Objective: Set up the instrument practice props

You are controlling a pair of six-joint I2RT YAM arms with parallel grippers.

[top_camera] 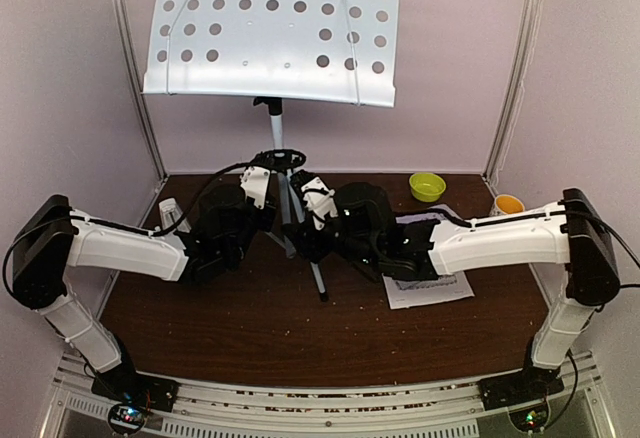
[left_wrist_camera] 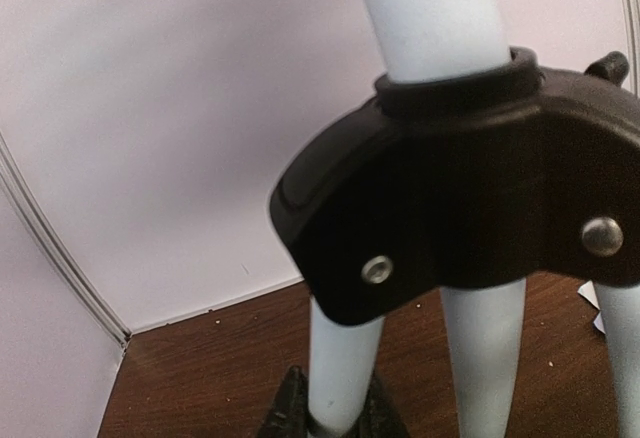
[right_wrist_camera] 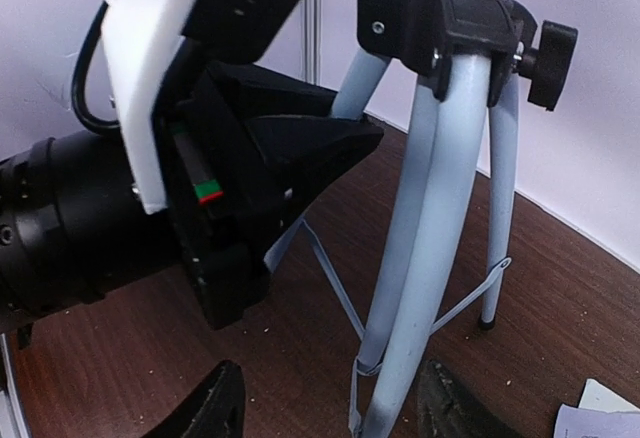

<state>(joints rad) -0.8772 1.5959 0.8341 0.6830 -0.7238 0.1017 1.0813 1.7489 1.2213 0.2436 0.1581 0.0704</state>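
Music stand (top_camera: pixel 272 33) upright on tabletop (top_camera: pixel 260 328), no pages on it. My left tool (left_wrist_camera: pixel 330 413) clamps tight on one tripod leg (left_wrist_camera: pixel 345 358), I judge to steady it. My right tool (right_wrist_camera: pixel 335 408), part-open, straddles the neighbouring leg (right_wrist_camera: pixel 420 258) without gripping, ready to brace. Sheet-music page (top_camera: pixel 430 290) lies right of the tripod.

The pale music stand (top_camera: pixel 275 33) with round holes stands upright on its silver tripod (right_wrist_camera: pixel 420 218). A printed page (top_camera: pixel 432 293) lies flat on the tabletop (top_camera: pixel 250 328), to the right.
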